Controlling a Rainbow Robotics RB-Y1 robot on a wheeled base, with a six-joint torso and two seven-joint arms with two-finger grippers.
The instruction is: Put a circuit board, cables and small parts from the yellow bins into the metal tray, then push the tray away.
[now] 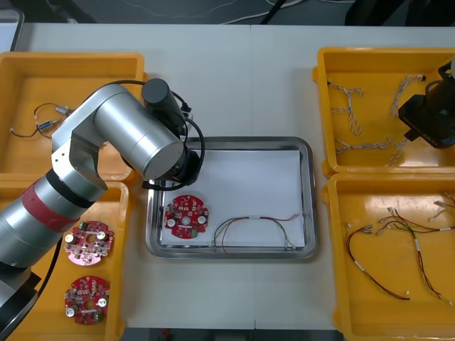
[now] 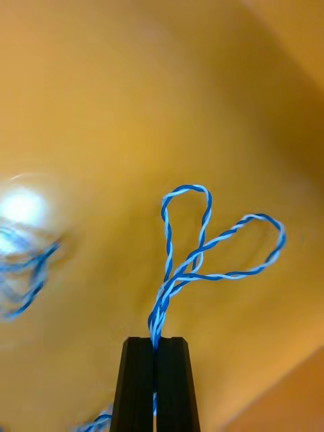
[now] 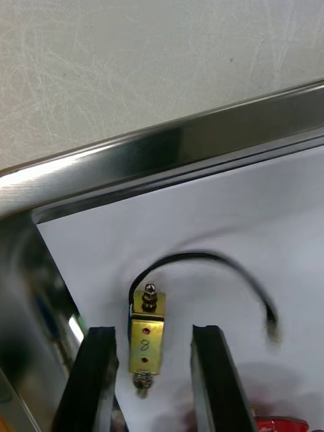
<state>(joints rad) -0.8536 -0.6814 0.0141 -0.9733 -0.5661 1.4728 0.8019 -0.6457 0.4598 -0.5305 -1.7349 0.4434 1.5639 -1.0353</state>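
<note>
Of four yellow bins, the one at the table's 2 o'clock (image 1: 377, 71) has the right gripper (image 2: 155, 339) in it, fingers pinched tight on one twisted blue and white cable (image 2: 202, 260) with two loops. The left gripper (image 3: 154, 332) is at the metal tray's (image 1: 307, 199) 10 o'clock corner, its fingers spread wide either side of one small metal part (image 3: 147, 337). The part lies on the white liner (image 3: 236, 202), one black cable (image 3: 202, 258) curling from it. The tray also holds one circuit board (image 1: 187, 217) at its 8 o'clock and one red and yellow cable (image 1: 256, 227) at 5 o'clock, while two more boards (image 1: 89, 243), (image 1: 87, 300) lie in the table's 8 o'clock bin (image 1: 121, 284).
</note>
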